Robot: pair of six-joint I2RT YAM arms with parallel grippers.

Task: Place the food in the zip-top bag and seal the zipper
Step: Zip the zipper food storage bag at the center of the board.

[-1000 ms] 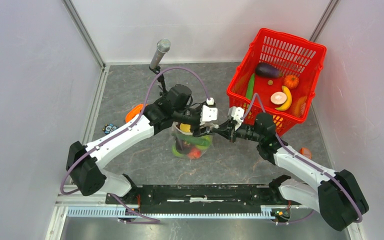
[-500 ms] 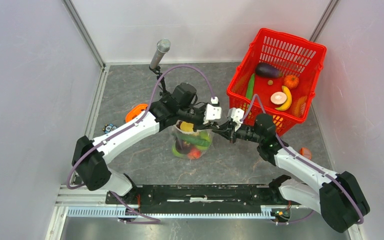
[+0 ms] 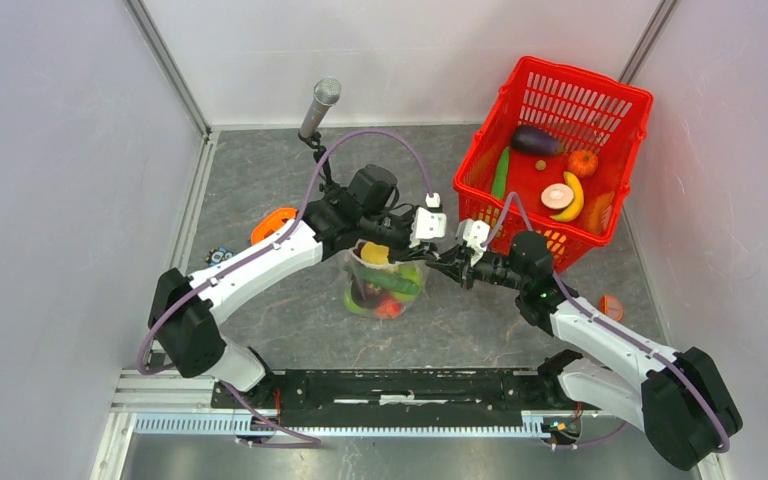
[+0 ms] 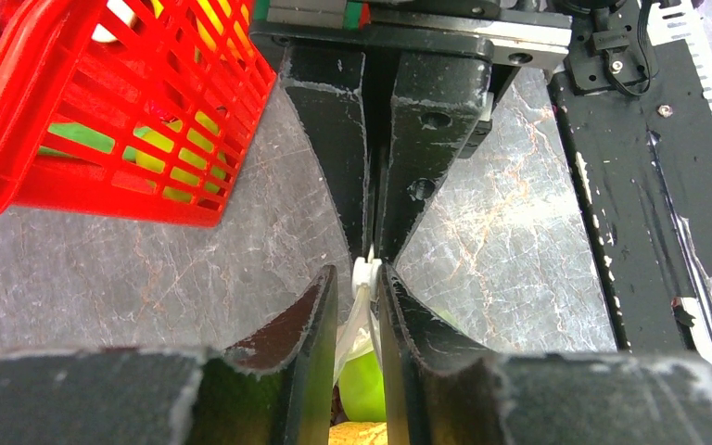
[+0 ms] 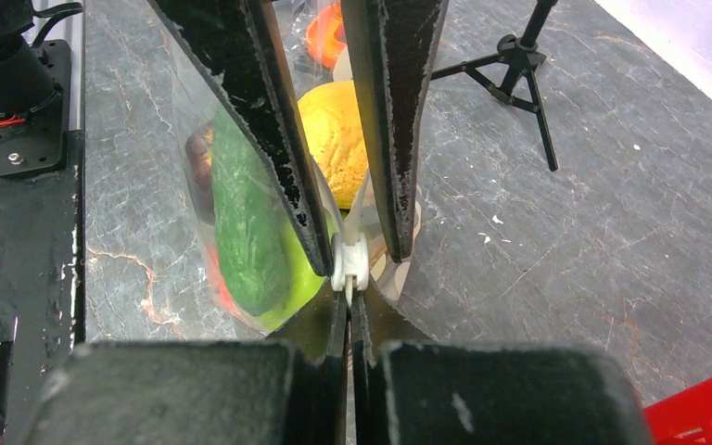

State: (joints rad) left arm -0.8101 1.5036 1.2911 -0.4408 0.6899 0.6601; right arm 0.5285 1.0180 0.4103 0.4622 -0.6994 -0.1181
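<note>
The zip-top bag hangs upright between my two grippers, filled with food: a yellow lemon, a long green vegetable, a green round fruit and red pieces low down. My left gripper straddles the bag's top edge, its jaws closed narrowly on the zipper, with the white slider at its fingertips. My right gripper is shut on the bag's right end just beyond the slider. The two grippers are tip to tip.
A red mesh basket at the back right holds an eggplant, a banana and other toy food. A microphone on a tripod stands behind the bag. An orange ring lies to the left. A black rail runs along the near edge.
My left gripper has moved only a little along the bag's top edge and is still beside my right gripper. The right gripper has shifted only slightly.
</note>
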